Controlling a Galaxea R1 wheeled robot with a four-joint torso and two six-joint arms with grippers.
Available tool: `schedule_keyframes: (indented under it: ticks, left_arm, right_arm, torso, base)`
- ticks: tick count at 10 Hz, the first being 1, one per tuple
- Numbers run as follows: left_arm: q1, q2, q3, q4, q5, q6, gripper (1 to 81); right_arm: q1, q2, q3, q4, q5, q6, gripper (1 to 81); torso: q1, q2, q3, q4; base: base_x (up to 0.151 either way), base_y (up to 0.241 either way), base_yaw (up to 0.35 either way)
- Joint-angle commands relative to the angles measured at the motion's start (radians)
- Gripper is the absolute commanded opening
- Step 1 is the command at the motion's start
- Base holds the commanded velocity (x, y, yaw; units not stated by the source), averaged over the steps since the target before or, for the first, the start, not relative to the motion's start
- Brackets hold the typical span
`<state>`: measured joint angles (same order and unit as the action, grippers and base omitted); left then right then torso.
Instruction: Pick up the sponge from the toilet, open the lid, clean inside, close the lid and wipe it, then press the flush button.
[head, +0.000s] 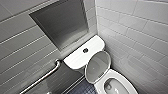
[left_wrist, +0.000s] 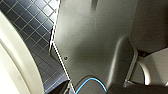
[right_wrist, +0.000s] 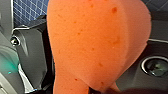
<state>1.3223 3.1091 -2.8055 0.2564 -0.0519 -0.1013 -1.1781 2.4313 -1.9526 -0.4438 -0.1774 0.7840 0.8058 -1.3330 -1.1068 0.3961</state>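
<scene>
The white toilet (head: 125, 86) stands in the corner at the lower right of the head view. Its oval lid (head: 97, 66) is raised, with the greyish inner face showing, and leans back toward the cistern (head: 75, 60). The bowl is open below it. The dark round flush button (head: 85, 50) sits in the middle of the cistern top. The orange-red sponge (right_wrist: 97, 42) looms large and very close in the right wrist view, gripped at its pinched end by my right gripper. In the left wrist view a white curved toilet surface (left_wrist: 12, 65) lies beside dark floor tiles (left_wrist: 32, 27).
A metal grab bar (head: 42, 78) runs along the grey tiled wall left of the cistern. A recessed niche (head: 62, 21) is set in that wall above it. White tiled wall (head: 140, 37) closes in the right side. Dark blue floor tiles (head: 83, 89) show beside the bowl.
</scene>
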Motion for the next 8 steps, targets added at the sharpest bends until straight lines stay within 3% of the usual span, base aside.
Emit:
schedule_keyframes:
  ticks: [1, 2, 3, 5, 6, 8]
  left_arm:
    - [0.005, -0.035, 0.032, -0.012, 0.07, 0.005, 81.1]
    - [0.004, -0.042, 0.052, -0.014, 0.07, 0.005, 81.1]
    - [0.002, -0.05, 0.069, -0.016, 0.072, 0.005, 81.1]
    - [-0.005, -0.058, 0.081, -0.019, 0.07, 0.005, 81.1]
    - [-0.011, -0.056, 0.084, -0.019, 0.07, 0.005, 81.1]
    - [-0.022, -0.056, 0.09, -0.019, 0.072, 0.005, 81.1]
  right_arm:
    - [-0.047, 0.039, -0.05, -0.016, 0.009, -0.015, 1.0]
    - [-0.068, 0.05, -0.061, -0.016, 0.015, -0.04, 1.0]
    - [-0.093, 0.059, -0.063, -0.016, 0.016, -0.068, 1.0]
    - [-0.14, 0.09, -0.083, -0.018, 0.022, -0.089, 1.0]
    - [-0.159, 0.102, -0.101, -0.016, 0.047, -0.094, 1.0]
    - [-0.186, 0.114, -0.138, -0.015, 0.09, -0.094, 1.0]
  torso:
    - [0.0, 0.0, 0.0, 0.0]
    - [-0.064, 0.1, 0.0, 0.0]
    - [-0.065, 0.101, 0.0, 0.0]
    - [-0.087, 0.136, 0.0, -0.095]
    - [-0.104, 0.162, 0.021, -0.105]
    - [-0.143, 0.223, 0.043, -0.161]
  base:
    - [0.0, 0.0, 0.0]
    - [0.0, 0.0, 0.0]
    - [0.0, 0.0, 0.0]
    - [0.0, 0.0, 0.0]
    - [0.0, 0.0, 0.0]
    - [0.0, 0.0, 0.0]
